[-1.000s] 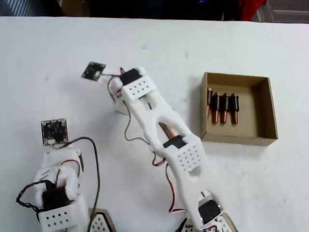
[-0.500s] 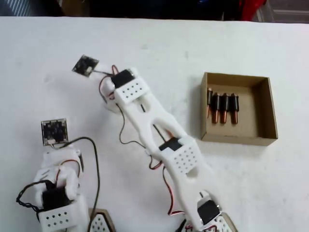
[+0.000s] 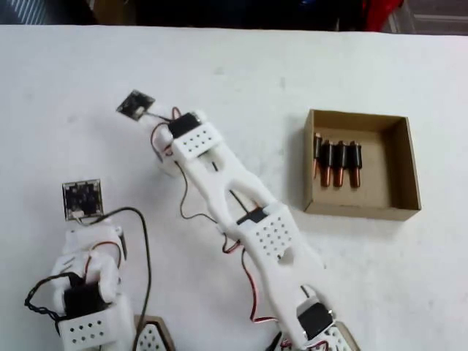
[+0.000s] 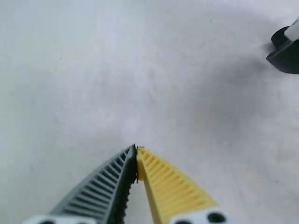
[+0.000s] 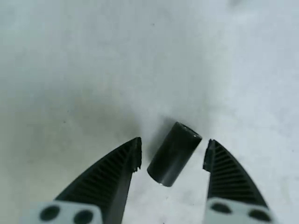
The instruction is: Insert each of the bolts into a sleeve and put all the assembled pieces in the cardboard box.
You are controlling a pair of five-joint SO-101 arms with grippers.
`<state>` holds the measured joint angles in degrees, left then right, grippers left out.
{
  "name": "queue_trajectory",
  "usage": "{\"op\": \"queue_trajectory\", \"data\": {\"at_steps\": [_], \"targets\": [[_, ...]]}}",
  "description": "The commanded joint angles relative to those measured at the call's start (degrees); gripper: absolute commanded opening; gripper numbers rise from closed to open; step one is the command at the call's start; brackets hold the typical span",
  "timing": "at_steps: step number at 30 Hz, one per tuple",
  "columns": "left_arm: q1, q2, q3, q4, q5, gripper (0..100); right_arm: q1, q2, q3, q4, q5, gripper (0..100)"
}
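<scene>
Swinging a little farther from the cardboard box [image 3: 362,210] over the last second, the right arm [image 3: 241,197] now lies stretched diagonally across the table [image 3: 292,66], its wrist near the middle-left of the surface. The left arm [image 3: 84,292] has not shifted and sits folded at the near left corner.

In the right wrist view, the right gripper [image 5: 173,141] hangs just above the table with its jaws spread. A single black sleeve [image 5: 174,154] lies on its side between them, tilted at an angle to the fingers, its open end pointing away from the camera. Neither finger touches it, and there is a gap on both sides.

The left gripper [image 4: 136,148] has its grey and yellow fingers pressed together at the tips, holding nothing, over bare table.

Well apart from the sleeve, the cardboard box stands open on the right side of the table. Four assembled pieces [image 3: 336,162], copper bolts in black sleeves, lie side by side inside it, against its left wall.
</scene>
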<state>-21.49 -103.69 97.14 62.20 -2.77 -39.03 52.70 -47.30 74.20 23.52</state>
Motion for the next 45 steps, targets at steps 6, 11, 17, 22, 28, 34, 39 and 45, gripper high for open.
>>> {"op": "queue_trajectory", "data": {"at_steps": [6,11,17,22,28,34,39,45], "targets": [[-0.40,-0.48,-0.18,0.35,-0.62,2,1.71,-1.10,-2.99,-0.40,-0.44,1.6],[-0.40,-0.48,-0.18,0.35,-0.62,2,2.95,-1.10,-2.99,0.31,-0.53,6.9],[-0.40,-0.48,-0.18,0.35,-0.62,2,2.51,0.22,-3.52,5.49,0.00,12.8],[-0.40,-0.48,-0.18,0.35,-0.62,2,2.86,2.59,-3.60,5.67,0.00,12.7],[-0.40,-0.48,-0.18,0.35,-0.62,2,2.86,0.92,-3.60,5.67,0.00,5.5],[-0.40,-0.48,-0.18,0.35,-0.62,2,2.95,-0.66,-3.60,7.87,-0.35,1.8],[-0.40,-0.48,-0.18,0.35,-0.62,2,3.65,-3.56,-3.60,14.29,-0.09,1.8],[-0.40,-0.48,-0.18,0.35,-0.62,2,6.90,-8.92,-3.60,23.43,0.00,2.0]]}}
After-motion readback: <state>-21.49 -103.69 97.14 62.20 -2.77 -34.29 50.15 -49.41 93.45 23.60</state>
